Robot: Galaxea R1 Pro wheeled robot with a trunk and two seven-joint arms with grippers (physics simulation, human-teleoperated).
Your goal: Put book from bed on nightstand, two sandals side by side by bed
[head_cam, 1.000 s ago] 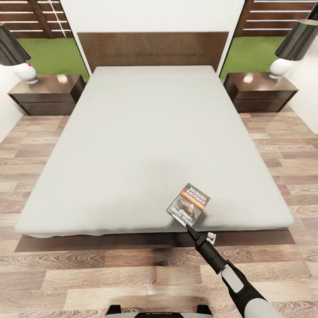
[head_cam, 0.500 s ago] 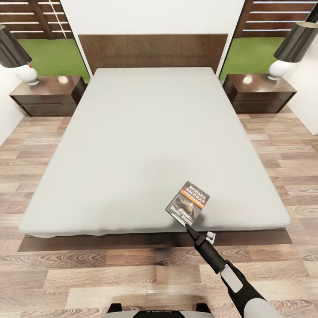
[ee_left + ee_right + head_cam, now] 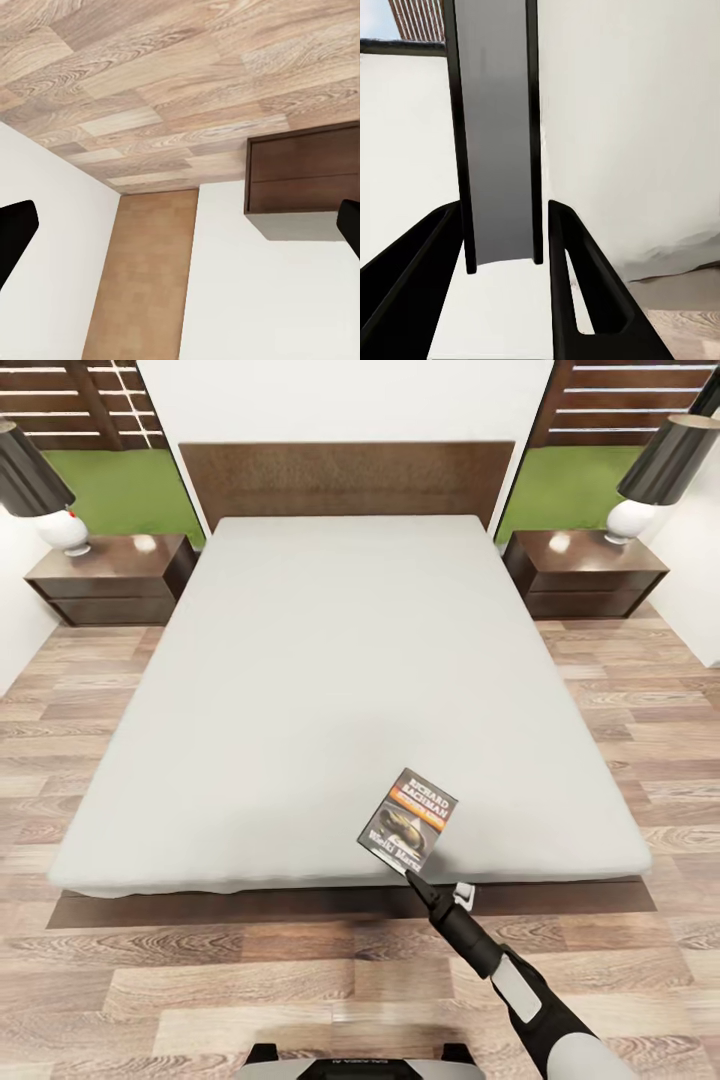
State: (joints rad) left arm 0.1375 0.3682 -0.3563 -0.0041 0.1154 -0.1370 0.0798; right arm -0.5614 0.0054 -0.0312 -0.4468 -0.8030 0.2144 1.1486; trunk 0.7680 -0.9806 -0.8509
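Note:
The book (image 3: 407, 820), a small paperback with a dark cover picture and white lettering, hangs over the front right part of the bed (image 3: 340, 690) near its foot edge. My right gripper (image 3: 411, 873) is shut on its lower edge. In the right wrist view the book (image 3: 499, 135) stands edge-on between the black fingers (image 3: 577, 285). My left gripper (image 3: 180, 232) is open, its fingertips (image 3: 15, 232) far apart with nothing between them. One nightstand (image 3: 110, 575) stands at the bed's left of the headboard, another nightstand (image 3: 585, 568) at its right. The sandals are out of view.
A black-shaded lamp with a white base stands on each nightstand, the left lamp (image 3: 45, 495) and the right lamp (image 3: 655, 475). Wood-plank floor (image 3: 200, 980) runs along the foot and both sides of the bed. The left wrist view shows a dark cabinet (image 3: 304, 180) against a white wall.
The whole head view has shifted a little, so the camera has moved back. The book and my right gripper sit slightly further left in the picture, and the grip is unchanged.

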